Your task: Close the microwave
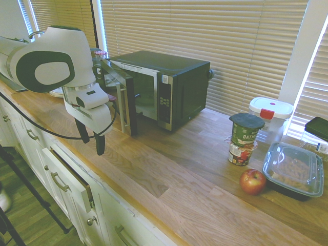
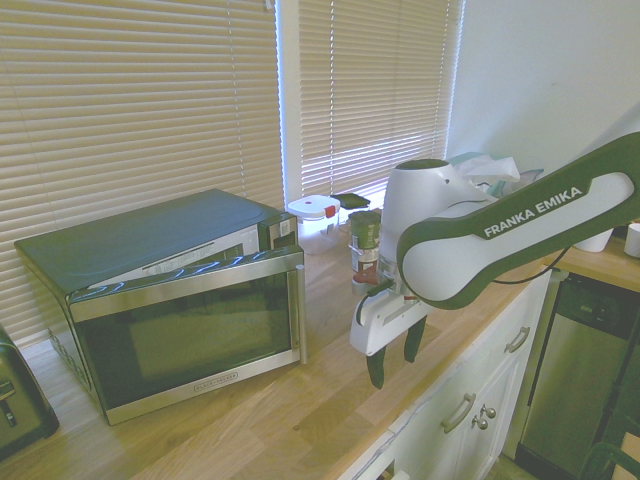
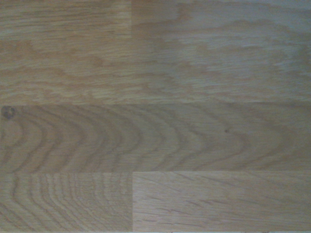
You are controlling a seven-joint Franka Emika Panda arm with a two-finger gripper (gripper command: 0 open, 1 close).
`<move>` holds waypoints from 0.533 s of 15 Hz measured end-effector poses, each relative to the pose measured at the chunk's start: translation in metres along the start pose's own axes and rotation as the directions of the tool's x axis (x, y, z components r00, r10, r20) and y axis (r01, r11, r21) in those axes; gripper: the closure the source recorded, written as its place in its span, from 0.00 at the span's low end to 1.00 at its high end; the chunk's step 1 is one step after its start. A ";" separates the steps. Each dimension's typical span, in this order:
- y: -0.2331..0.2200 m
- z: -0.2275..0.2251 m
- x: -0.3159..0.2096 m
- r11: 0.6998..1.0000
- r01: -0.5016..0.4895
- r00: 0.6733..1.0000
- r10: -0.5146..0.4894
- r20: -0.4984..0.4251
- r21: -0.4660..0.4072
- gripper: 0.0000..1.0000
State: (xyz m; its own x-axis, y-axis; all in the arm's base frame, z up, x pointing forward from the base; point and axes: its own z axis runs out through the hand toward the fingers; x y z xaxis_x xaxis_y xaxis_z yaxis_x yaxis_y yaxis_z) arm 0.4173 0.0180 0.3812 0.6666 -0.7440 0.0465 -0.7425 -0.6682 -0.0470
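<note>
The microwave [image 1: 164,89] sits at the back of the desk [image 1: 169,179], its door part open. The end effector [image 1: 91,138] hangs open and empty near the desk's front edge, beside the door. A clear tub [image 1: 293,169] holds food.

Wooden countertop [image 1: 169,179] of butcher-block planks, with grain and a small dark knot visible in the wrist view. White cabinet fronts [image 1: 72,189] with metal handles run beneath its front edge. Closed horizontal blinds [image 1: 205,36] cover the windows behind. Toward one end of the counter stand two stacked food cups [image 1: 245,139], the upper one green with a dark lid. Just beside them lies a red apple [image 1: 252,181]. Next to the apple sits a black tray with a clear lid [image 1: 293,169]. Behind the cups stands a clear container with a white lid and red tab [image 1: 270,117]. A dark toaster [image 2: 22,400] shows at the picture's edge in the second exterior view.
</note>
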 end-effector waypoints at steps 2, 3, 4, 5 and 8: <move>0.000 0.004 0.000 1.000 0.003 1.000 -0.003 0.005 -0.008 0.00; -0.001 0.005 -0.001 1.000 0.009 1.000 -0.009 0.003 -0.011 0.00; -0.003 0.005 -0.003 1.000 0.022 1.000 -0.022 0.001 -0.011 0.00; -0.006 0.005 -0.006 0.999 0.042 0.999 -0.042 -0.005 -0.007 0.00; -0.022 -0.002 -0.018 0.995 0.100 0.994 -0.099 -0.038 0.010 0.00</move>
State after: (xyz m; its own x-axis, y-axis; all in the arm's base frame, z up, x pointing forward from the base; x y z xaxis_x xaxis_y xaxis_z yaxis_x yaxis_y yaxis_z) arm 0.4214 0.0464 0.3835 0.7339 -0.6735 0.0884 -0.6718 -0.7389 -0.0524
